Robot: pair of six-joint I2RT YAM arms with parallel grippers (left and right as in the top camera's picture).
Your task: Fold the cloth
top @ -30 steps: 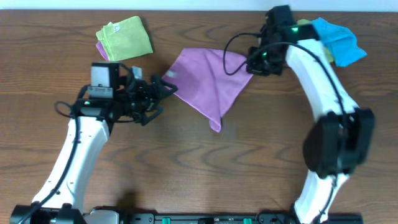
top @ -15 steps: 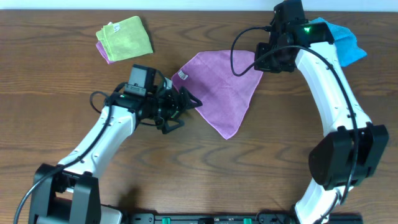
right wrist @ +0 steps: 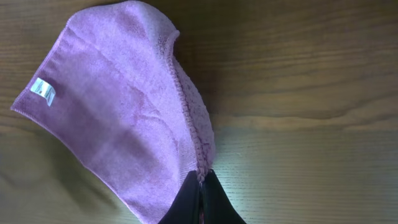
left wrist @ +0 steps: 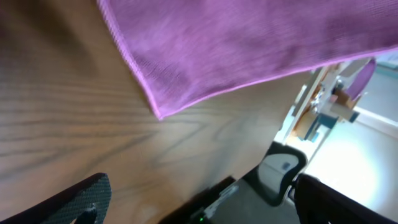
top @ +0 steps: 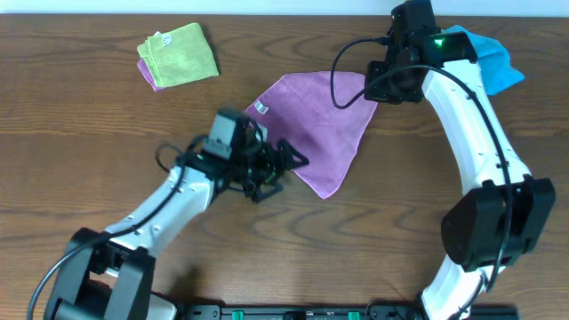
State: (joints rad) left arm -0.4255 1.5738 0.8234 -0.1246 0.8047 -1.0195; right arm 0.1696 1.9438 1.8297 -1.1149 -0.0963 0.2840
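Sliding toward frame centre, the left gripper (top: 292, 161), fingers spread, nears the lower corner of the cloth (top: 311, 124). The right gripper (right wrist: 200, 180) pinches the upper-right corner and should keep it taut.

Cloth (top: 316, 124): lilac-purple terry, matte, with a stitched hem. It lies spread on the worktop as a rough triangle, nearer the far edge than the near edge and slightly right of centre.

- One corner points toward the near edge.
- One corner points toward the left edge. A small white tag (right wrist: 42, 91) sits on the hem just beside it.
- The corner toward the far right is pinched between the closed fingers of the right gripper (right wrist: 201, 182). A raised ridge runs up the cloth from this point.
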